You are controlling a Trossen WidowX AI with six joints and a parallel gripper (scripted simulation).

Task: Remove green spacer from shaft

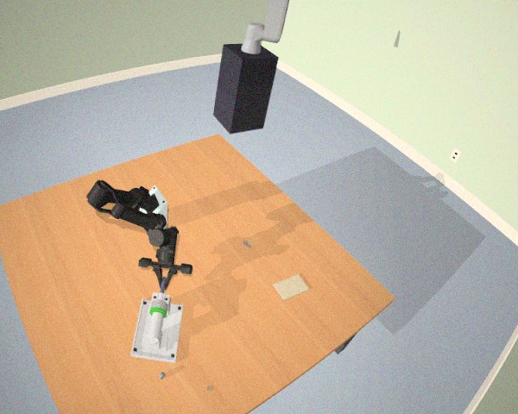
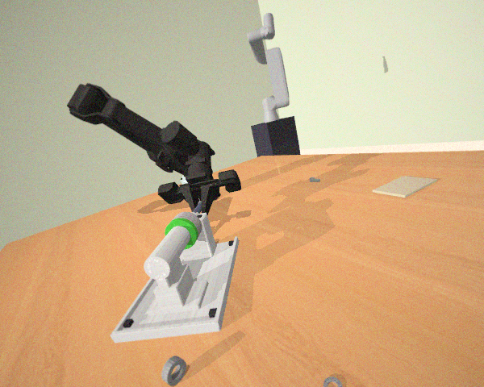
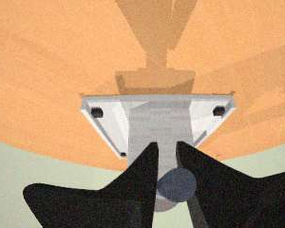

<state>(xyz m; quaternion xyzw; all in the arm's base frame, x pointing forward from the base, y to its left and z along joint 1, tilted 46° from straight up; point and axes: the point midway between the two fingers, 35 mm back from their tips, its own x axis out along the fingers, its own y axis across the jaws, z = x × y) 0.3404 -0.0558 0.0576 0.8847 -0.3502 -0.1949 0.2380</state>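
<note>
My gripper (image 1: 162, 284) (image 2: 200, 209) (image 3: 166, 147) is shut on the blue-grey shaft (image 2: 198, 205) (image 3: 179, 185), whose end shows between the black fingers, just behind the upright support (image 1: 161, 296) (image 2: 207, 237) (image 3: 159, 123). The green spacer (image 1: 158, 310) (image 2: 188, 227) sits in line between the white cylindrical housing block (image 1: 155, 327) (image 2: 170, 251) and the grey spacers (image 1: 160, 304) (image 2: 195, 220) at the support. It is off the table. The shaft inside the spacers and housing is hidden. The white base plate (image 1: 154, 357) (image 2: 167, 334) (image 3: 159, 98) lies beneath them.
A grey ring (image 1: 161, 375) (image 2: 174, 370) stands in front of the plate, with another small grey ring (image 1: 210, 388) (image 2: 332, 381) to its right. A beige flat panel (image 1: 290, 286) (image 2: 405, 185) and a small grey part (image 1: 247, 243) (image 2: 314, 180) lie farther right.
</note>
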